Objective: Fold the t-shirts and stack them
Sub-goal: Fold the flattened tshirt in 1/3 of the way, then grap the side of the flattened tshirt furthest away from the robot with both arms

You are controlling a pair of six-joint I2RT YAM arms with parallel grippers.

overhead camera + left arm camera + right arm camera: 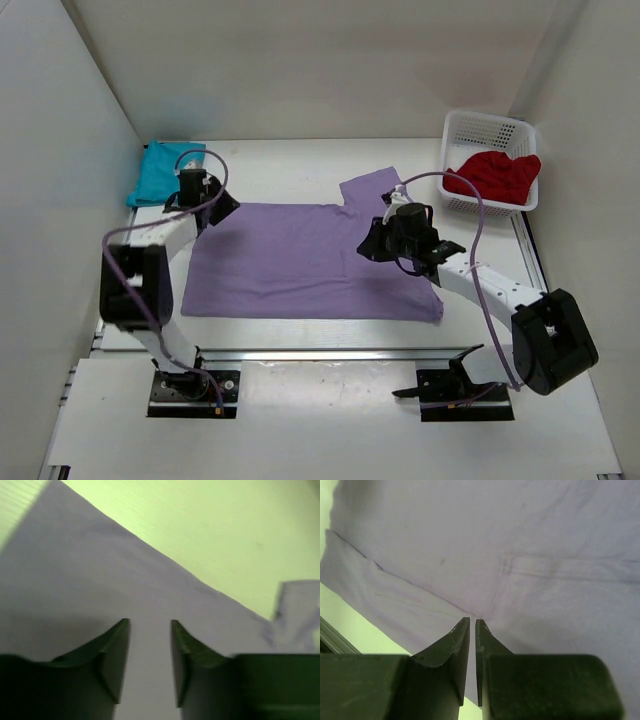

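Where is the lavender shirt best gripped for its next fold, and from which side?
Pinch the lavender shirt at its border, from straight above: it lies flat on the table, so only hems and corners offer a lip. Its far-left corner below the open left gripper and the sleeve side at the right gripper likely suit a two-arm fold.

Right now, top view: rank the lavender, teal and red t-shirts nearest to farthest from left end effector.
1. lavender t-shirt, under the left end effector.
2. teal t-shirt, back-left corner.
3. red t-shirt, in basket, far right.
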